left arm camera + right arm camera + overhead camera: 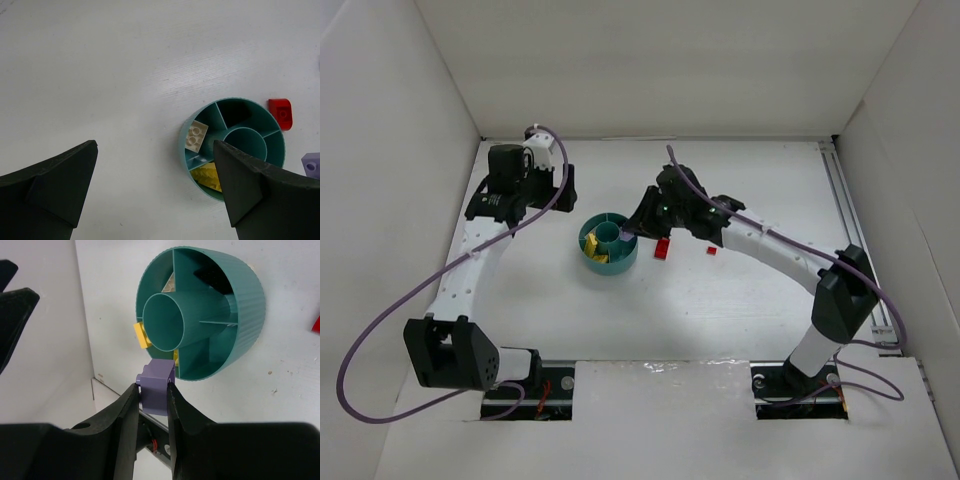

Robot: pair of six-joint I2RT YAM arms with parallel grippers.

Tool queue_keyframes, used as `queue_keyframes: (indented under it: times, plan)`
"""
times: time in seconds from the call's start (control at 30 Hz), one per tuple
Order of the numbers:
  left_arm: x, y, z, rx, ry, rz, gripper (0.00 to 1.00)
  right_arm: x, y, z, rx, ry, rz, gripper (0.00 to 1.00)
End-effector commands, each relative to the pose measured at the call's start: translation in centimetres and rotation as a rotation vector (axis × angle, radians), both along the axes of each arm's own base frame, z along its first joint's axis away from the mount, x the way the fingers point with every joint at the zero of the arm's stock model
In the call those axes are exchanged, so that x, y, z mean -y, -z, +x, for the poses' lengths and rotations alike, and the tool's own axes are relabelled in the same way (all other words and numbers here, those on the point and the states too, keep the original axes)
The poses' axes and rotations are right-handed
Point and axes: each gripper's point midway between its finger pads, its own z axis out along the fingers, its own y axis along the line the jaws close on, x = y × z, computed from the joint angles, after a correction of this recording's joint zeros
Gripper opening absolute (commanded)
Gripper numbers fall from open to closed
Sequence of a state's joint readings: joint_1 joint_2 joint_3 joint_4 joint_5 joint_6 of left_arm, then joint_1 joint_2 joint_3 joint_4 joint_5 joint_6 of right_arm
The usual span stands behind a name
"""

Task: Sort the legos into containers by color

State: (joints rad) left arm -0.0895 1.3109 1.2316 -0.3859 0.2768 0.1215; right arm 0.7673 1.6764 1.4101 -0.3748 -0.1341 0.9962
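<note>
White studded plastic brick (196, 136) and yellow bricks (207, 175) are lodged in teal round plastic dish (245, 305). Lavender brick (157, 377) is clamped in right gripper (152, 390) at dish edge. Red bricks (662, 249) beside dish are unsorted. Left gripper (153, 150) is held apart.

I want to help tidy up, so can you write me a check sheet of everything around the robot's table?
Surface: white table, no spills seen.
Job's things: teal dish holds a white brick and yellow bricks in separate sections, with something dark in another. A red brick and a smaller red piece lie loose on the table, to the right of the dish in the top view.
Clutter: nothing seen.
Grippers: left gripper open and empty. Right gripper shut on a purple brick just beside the dish's rim.
Cables: purple cables loop off both arms, away from the bricks.
Surroundings: white walls on three sides.
</note>
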Motion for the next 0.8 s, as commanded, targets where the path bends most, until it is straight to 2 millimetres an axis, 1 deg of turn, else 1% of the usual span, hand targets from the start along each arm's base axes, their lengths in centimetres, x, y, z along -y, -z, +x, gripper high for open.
queue_keyframes:
  times: [0.0,0.03,0.07,0.13,0.17,0.2,0.27,0.3,0.33,0.37,0.4,0.43,0.47,0.57,0.63,0.67,0.7,0.77]
  plan:
    - [-0.5,-0.5,-0.6,0.024,-0.028,-0.002,0.99,0.2,-1.4,0.4,0.021,0.087,0.013,0.0]
    - [-0.5,-0.6,-0.8,0.027,-0.028,-0.002,0.99,0.5,-0.8,0.4,0.01,0.102,0.004,0.0]
    - [-0.5,-0.6,-0.9,0.027,-0.028,-0.002,0.99,0.3,-0.4,-0.1,-0.002,0.098,0.002,0.0]
    - [-0.5,-0.4,-1.1,0.022,-0.033,-0.009,0.99,0.2,-0.4,-0.1,-0.008,0.104,0.006,0.0]
    - [-0.5,-0.8,-1.3,0.035,-0.033,-0.01,0.99,0.3,-0.1,-0.2,-0.024,0.113,0.007,0.0]
    - [-0.7,-0.4,-1.4,0.025,-0.04,-0.004,0.99,0.4,0.5,-0.3,-0.043,0.119,-0.004,0.0]
    - [-0.7,-1.1,-1.7,0.044,-0.04,-0.006,0.99,0.3,0.5,-0.3,-0.049,0.124,0.0,0.0]
    - [-0.7,-0.6,-1.8,0.034,-0.04,-0.005,0.99,0.4,0.7,-0.4,-0.055,0.125,-0.007,0.0]
    - [-0.9,-0.6,-1.7,0.034,-0.049,0.001,0.99,0.3,0.7,-0.5,-0.061,0.115,-0.002,0.0]
    - [-0.9,-1.0,-1.9,0.046,-0.049,-0.001,0.99,0.3,0.7,-0.5,-0.061,0.115,-0.002,0.0]
    - [-0.9,-0.6,-2.0,0.037,-0.049,0.0,0.99,0.3,1.0,-0.8,-0.072,0.107,-0.005,0.0]
    - [-0.9,-0.6,-2.0,0.037,-0.049,0.0,0.99,0.3,1.4,-0.8,-0.078,0.107,-0.012,0.0]
    - [-1.0,-0.9,-2.1,0.046,-0.049,-0.001,0.99,0.2,1.4,-1.0,-0.085,0.096,-0.006,0.0]
    - [-1.2,-0.7,-2.0,0.044,-0.063,-0.008,0.99,-0.2,2.8,-1.1,-0.116,0.079,-0.02,0.0]
    - [-1.2,-0.7,-2.0,0.041,-0.068,-0.015,0.99,-0.4,3.0,-1.0,-0.126,0.079,-0.031,0.0]
    - [-1.2,-0.7,-2.0,0.041,-0.068,-0.015,0.99,-0.5,3.7,-0.9,-0.136,0.08,-0.042,0.0]
    - [-1.2,-0.3,-2.1,0.032,-0.068,-0.014,0.99,-0.5,3.7,-0.9,-0.136,0.08,-0.042,0.0]
    - [-1.2,-0.8,-2.1,0.05,-0.068,-0.016,0.99,-0.5,3.7,-0.9,-0.136,0.08,-0.042,0.0]
